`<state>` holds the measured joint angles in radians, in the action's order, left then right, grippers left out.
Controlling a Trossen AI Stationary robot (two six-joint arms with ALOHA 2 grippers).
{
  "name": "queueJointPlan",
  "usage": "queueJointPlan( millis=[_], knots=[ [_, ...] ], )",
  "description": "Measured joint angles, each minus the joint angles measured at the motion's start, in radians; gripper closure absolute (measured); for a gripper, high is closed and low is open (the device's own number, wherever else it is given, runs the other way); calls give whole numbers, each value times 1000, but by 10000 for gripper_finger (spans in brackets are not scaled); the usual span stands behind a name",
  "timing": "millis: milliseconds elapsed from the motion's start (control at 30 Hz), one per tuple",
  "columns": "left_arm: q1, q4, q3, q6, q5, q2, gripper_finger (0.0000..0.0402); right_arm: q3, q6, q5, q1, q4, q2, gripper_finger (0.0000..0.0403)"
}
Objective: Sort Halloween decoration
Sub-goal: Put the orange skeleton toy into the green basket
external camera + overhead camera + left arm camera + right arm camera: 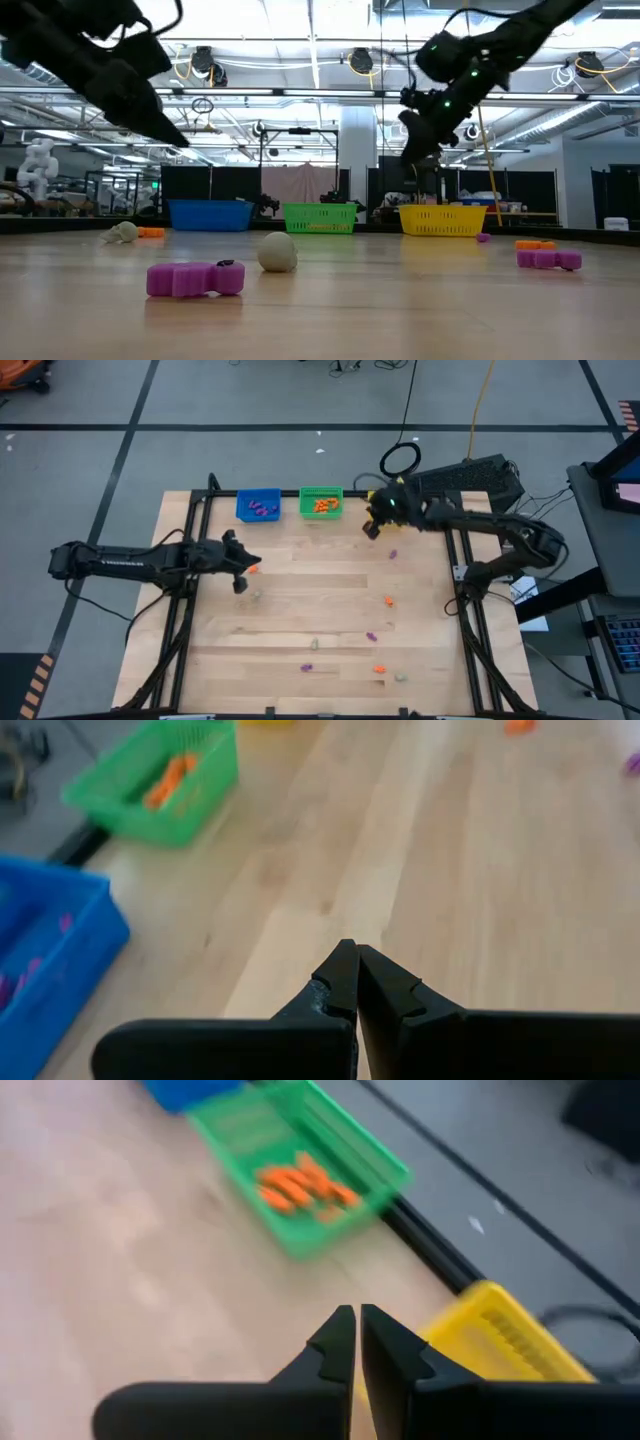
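Note:
Tiny trinkets lie scattered on the wooden table: purple ones, orange ones, and pale ones. My left gripper is shut above the table's left half, and nothing shows between its fingers. An orange trinket lies on the table beside it. My right gripper is shut and raised at the far right, near the yellow bin. Nothing shows between its fingers.
A blue bin with purple trinkets and a green bin with orange trinkets stand at the far edge. The yellow bin stands right of them, under my right arm in the high view. Dark frame rails run along both table sides.

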<state>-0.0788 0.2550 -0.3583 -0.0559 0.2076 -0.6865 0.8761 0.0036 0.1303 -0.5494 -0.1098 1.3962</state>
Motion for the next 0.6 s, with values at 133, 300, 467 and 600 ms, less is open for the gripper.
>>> queueJointPlan(
  millis=[133, 300, 467, 600],
  knots=[
    [-6, 138, -76, -70, 28, -106, 394, -133, 17, -1, 91, 187, -77, 400],
    [-36, 245, -130, -120, 29, -251, 390, -202, 29, 27, 183, 266, -122, 401],
    [-63, 260, -139, -145, -12, -371, 348, -203, 23, 57, 254, 264, -125, 402],
    [-85, 260, -139, -193, -17, -449, 301, -203, 15, 60, 290, 264, -125, 402]
  ],
)
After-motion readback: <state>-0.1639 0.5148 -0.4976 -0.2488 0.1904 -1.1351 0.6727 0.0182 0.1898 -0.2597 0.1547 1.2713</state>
